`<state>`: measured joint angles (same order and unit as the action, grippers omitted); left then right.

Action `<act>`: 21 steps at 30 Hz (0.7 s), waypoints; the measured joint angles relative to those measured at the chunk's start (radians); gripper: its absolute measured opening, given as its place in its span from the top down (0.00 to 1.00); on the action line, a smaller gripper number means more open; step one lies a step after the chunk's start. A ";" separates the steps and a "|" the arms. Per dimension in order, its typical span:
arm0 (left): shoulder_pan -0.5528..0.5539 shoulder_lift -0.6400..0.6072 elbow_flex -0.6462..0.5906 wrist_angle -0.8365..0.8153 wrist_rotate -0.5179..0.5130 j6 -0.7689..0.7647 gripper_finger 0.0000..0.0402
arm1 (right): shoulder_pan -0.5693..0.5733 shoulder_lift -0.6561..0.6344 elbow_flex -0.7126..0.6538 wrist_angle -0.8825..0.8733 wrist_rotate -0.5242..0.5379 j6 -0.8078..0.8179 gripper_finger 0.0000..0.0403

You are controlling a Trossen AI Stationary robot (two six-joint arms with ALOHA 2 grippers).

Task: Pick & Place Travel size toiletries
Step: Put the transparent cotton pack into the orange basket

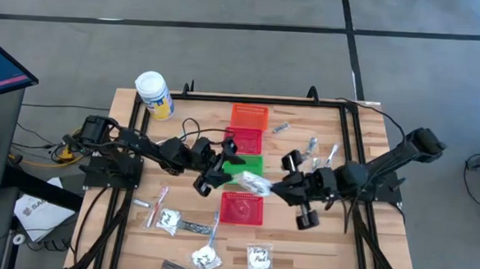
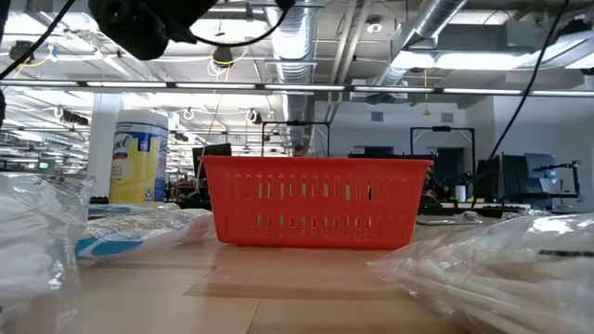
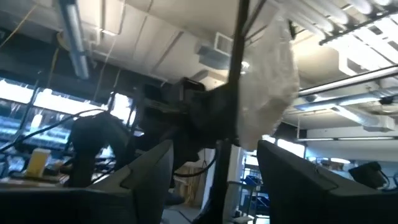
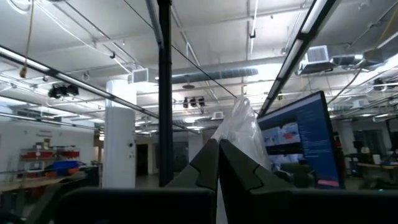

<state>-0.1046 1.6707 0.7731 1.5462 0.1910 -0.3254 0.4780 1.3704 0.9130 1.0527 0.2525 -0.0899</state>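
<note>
My right gripper (image 1: 277, 188) is shut on a clear sachet (image 1: 254, 182) with white contents, raised over the gap between the green basket (image 1: 247, 163) and the near red basket (image 1: 242, 209). In the right wrist view the sachet (image 4: 239, 130) sticks up past the shut fingertips (image 4: 217, 163). My left gripper (image 1: 213, 179) faces it from the left, open. In the left wrist view its fingers (image 3: 149, 168) stand wide apart and short of the sachet (image 3: 267, 81). More travel size toiletries (image 1: 168, 220) lie flat on the near part of the table. My right gripper pinches one end of the sachet (image 4: 231, 149) between its two fingers. The fingers come from the table's right side and slant upward. The sachet is lifted clear and stands out beyond the fingertips toward my left gripper.
An orange basket (image 1: 249, 115) and a second red basket (image 1: 245, 140) continue the row toward the far edge. A white jar with a yellow label (image 1: 154, 95) stands far left. Sachets (image 1: 258, 256) and strips lie near the front edge, small tubes (image 1: 309, 146) far right.
</note>
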 joint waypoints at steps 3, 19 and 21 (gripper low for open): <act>-0.022 -0.001 0.000 0.025 0.000 0.006 0.43 | -0.003 0.011 0.047 -0.038 -0.001 -0.023 1.00; -0.065 -0.002 0.031 0.025 -0.002 0.093 0.43 | -0.066 0.065 0.087 -0.079 -0.028 0.046 1.00; -0.065 -0.002 0.031 0.025 -0.002 0.094 0.43 | -0.067 0.073 0.084 -0.093 -0.031 0.046 1.00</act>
<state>-0.1696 1.6691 0.8040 1.5708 0.1886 -0.2314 0.4114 1.4435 0.9971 0.9599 0.2218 -0.0437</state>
